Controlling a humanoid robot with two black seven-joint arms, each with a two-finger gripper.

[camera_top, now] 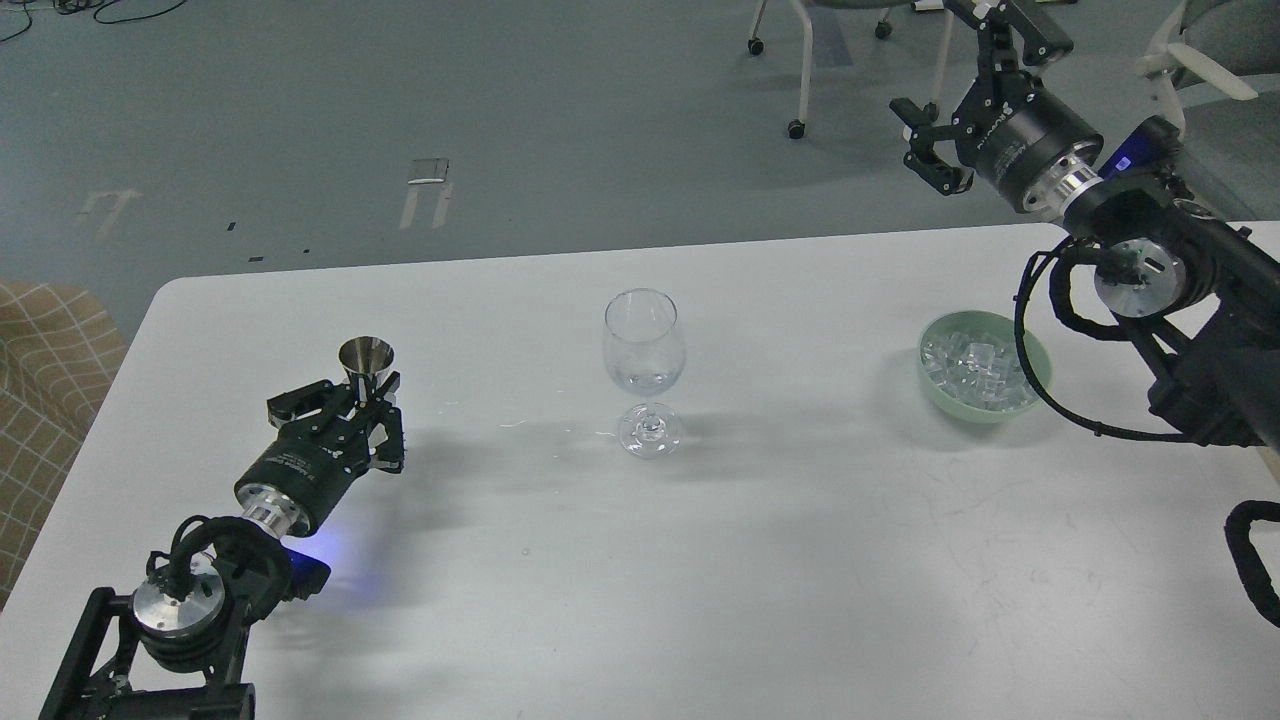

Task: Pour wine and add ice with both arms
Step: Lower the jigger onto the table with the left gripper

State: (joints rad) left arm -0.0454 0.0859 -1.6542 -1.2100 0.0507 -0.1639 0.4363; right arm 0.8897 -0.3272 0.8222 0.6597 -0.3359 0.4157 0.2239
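Note:
A clear wine glass stands upright at the table's middle, with a little clear wine in the bottom of its bowl. My left gripper is low over the table, left of the glass, shut on a small upright steel measuring cup. A pale green bowl at the right holds a heap of clear ice cubes. My right gripper is open and empty, raised high beyond the table's far edge, above and behind the bowl.
The white table has small wet spots left of the glass's foot. Chair legs on casters stand on the grey floor behind. A beige checked seat is off the left edge. My right arm's cable loops over the bowl's near right rim.

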